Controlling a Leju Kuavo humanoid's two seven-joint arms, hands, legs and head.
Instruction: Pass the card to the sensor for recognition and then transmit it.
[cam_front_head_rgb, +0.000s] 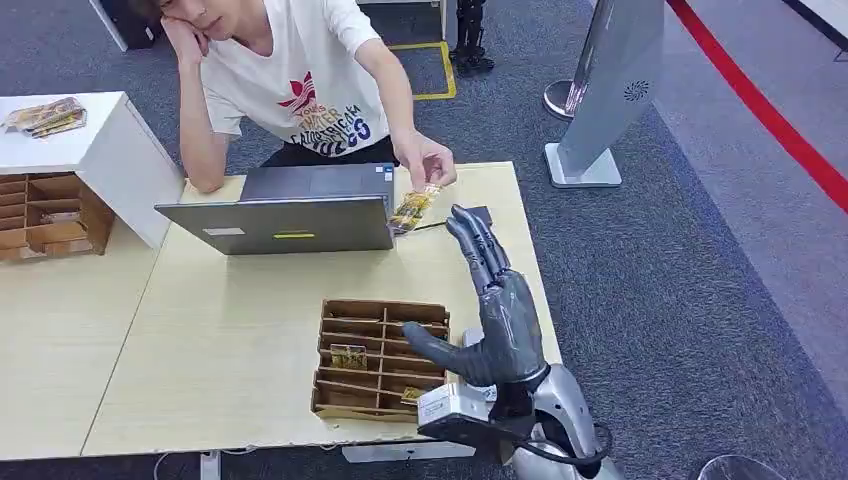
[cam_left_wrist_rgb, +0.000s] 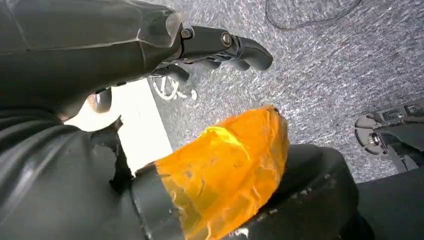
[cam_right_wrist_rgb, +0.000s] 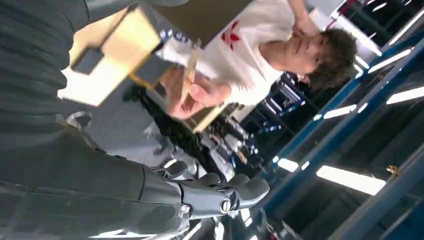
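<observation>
right hand (cam_front_head_rgb: 497, 330): raised above the bench's near right edge, fingers spread and extended, holding nothing
left hand (cam_left_wrist_rgb: 220, 47): hangs low over grey carpet (its thumb tip wrapped in orange tape), fingers open and extended, nothing in them
wooden tray (cam_front_head_rgb: 380, 357): one close by on the bench (cam_front_head_rgb: 220, 340), with two small cards lying in its slots; a second tray (cam_front_head_rgb: 45, 215) sits far left
card (cam_front_head_rgb: 413, 208): pinched by the person's hand (cam_front_head_rgb: 425, 160), just beyond the right hand's fingertips
sensor (cam_front_head_rgb: 478, 215): a small dark pad seems to lie beside the laptop (cam_front_head_rgb: 290, 210); I judge it the reader
step: hand-over at the person, still under way
next: reach the empty hand forward towards the person's hand for the card
</observation>
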